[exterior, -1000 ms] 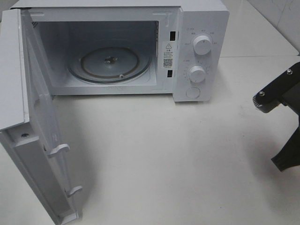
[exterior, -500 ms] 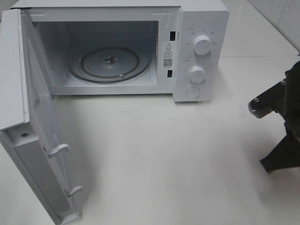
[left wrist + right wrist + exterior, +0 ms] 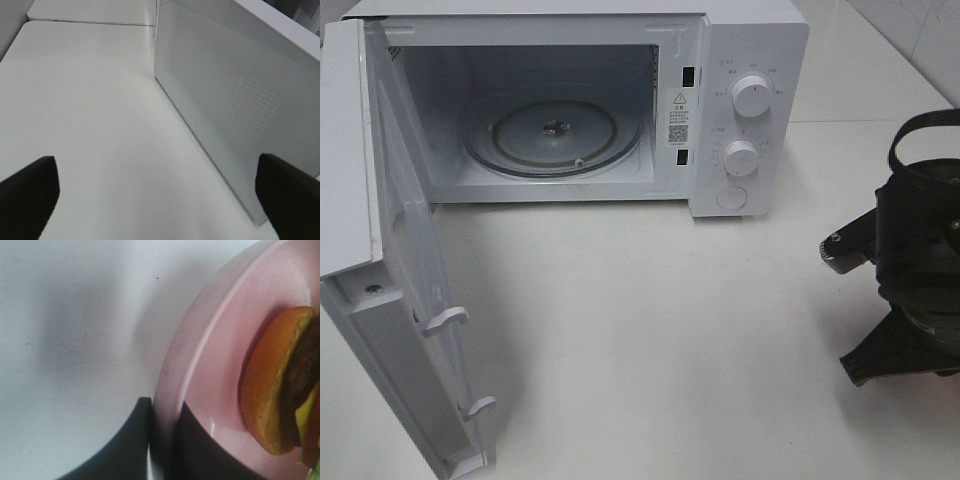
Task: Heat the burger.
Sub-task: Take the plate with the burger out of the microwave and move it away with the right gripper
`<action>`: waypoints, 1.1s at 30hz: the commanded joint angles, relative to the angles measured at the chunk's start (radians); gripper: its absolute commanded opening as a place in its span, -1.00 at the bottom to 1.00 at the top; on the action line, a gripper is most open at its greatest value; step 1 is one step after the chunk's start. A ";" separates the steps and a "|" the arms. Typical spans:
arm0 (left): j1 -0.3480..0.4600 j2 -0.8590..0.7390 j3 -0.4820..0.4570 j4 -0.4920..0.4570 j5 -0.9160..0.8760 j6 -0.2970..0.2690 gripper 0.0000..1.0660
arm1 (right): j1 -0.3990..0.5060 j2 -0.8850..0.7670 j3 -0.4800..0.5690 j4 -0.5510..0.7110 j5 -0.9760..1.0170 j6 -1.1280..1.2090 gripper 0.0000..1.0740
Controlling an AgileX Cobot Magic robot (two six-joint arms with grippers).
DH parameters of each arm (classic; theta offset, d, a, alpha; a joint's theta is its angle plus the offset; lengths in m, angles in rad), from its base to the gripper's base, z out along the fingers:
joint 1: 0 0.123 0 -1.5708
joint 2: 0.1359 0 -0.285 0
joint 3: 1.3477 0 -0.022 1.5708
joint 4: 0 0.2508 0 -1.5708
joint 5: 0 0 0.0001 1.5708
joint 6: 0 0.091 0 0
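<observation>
The burger (image 3: 280, 390), with its golden-brown bun, dark patty and yellow cheese, lies on a round pink plate (image 3: 215, 360) in the right wrist view. My right gripper (image 3: 162, 442) is shut on the plate's rim, one dark finger (image 3: 125, 445) on each side of it. In the high view only the dark right arm (image 3: 915, 270) and a sliver of the pink plate show at the right edge; the burger is hidden there. My left gripper (image 3: 160, 200) stands open and empty above the table, beside the microwave door's outer face (image 3: 225, 100).
The white microwave (image 3: 750, 60) stands at the back with its door (image 3: 410, 300) swung wide open to the left. Its glass turntable (image 3: 555, 135) is bare. Two knobs (image 3: 752, 97) sit on the right panel. White tabletop (image 3: 650, 330) lies in front.
The right arm has moved left, further into the high view from the right edge. Microwave and door have not moved.
</observation>
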 commanded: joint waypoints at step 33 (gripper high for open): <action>0.003 -0.014 0.002 -0.005 0.001 0.000 0.87 | -0.038 0.020 0.041 -0.024 -0.100 0.085 0.17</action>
